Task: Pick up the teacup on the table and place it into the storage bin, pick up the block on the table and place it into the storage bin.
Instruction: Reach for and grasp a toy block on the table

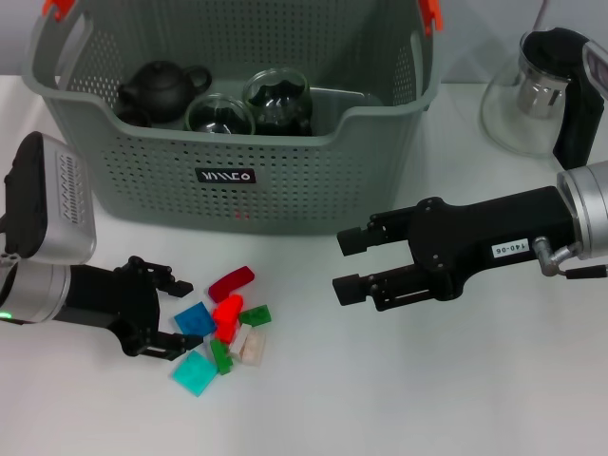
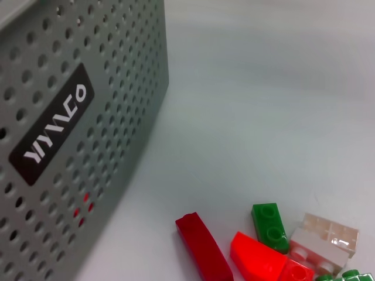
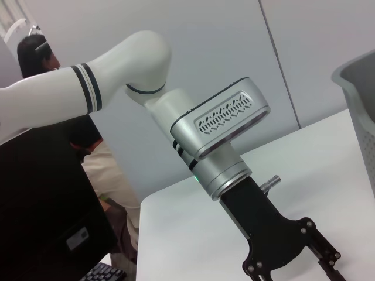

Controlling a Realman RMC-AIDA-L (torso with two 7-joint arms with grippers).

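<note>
A: Surface? Room?
B: White worktop [image 1: 399,399]. Grey wall behind; a seated person [image 3: 88,158] at a dark desk.
A: Task items?
B: Storage bin [image 1: 237,161] at back. Blocks [image 1: 226,328] heaped in front, on the worktop.
A: Claws?
B: Left claw [image 1: 176,318] spread, just beside the blocks. Right claw [image 1: 347,264] spread, empty, nearby.

The storage bin [image 1: 285,180] is moulded in matt grey-green plastic, perforated throughout, with a smooth black label [image 1: 226,176]. The blocks [image 1: 228,323] are made of glossy plastic; 1 [image 2: 325,237] is translucent. The teapot [image 1: 163,87] inside the bin is finished in dull black, beside 2 clear glass vessels [image 1: 249,106]. The table [image 1: 399,399] is seen as smooth, matt white.
</note>
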